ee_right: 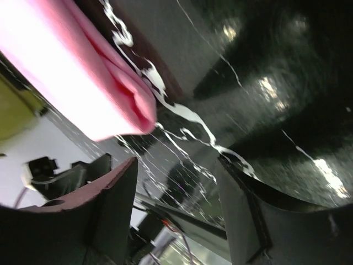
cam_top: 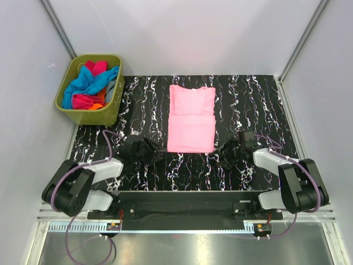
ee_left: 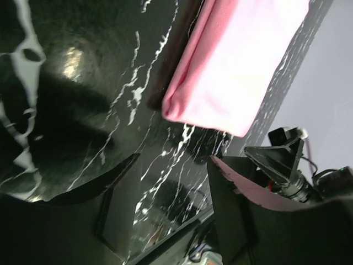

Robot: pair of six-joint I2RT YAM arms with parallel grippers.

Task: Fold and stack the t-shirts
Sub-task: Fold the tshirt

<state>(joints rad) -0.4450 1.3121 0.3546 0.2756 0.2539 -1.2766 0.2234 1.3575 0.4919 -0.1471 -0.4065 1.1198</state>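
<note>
The olive-green bin (cam_top: 88, 88) sits at the far left, well apart from the left end effector (cam_top: 144, 150) and beyond it. It holds loose t-shirts (cam_top: 91, 83) in bright blue, magenta, orange and grey, piled unfolded.

Left arm: the base is at the near left corner. The forearm reaches inward toward the centre, and the end effector sits low over the black marbled tabletop (cam_top: 259, 99). In the left wrist view its fingers (ee_left: 113, 176) stand apart, and bare tabletop shows between them. They grip no cloth.

The light pink t-shirt (cam_top: 191, 118) lies flat at the centre of the tabletop, between the two end effectors. It is folded into a narrow rectangle with its collar end at the far side. Its near left corner lies just ahead of the left fingertips and does not touch them.

Right arm: the pose mirrors the left. The base is at the near right corner, and the forearm is angled inward. The right end effector (cam_top: 229, 153) is low over the tabletop, just beside the shirt's near right corner. In the right wrist view its fingers (ee_right: 113, 190) are spread, with bare tabletop between them. The folded pink edge lies ahead of the fingertips, apart from them.
</note>
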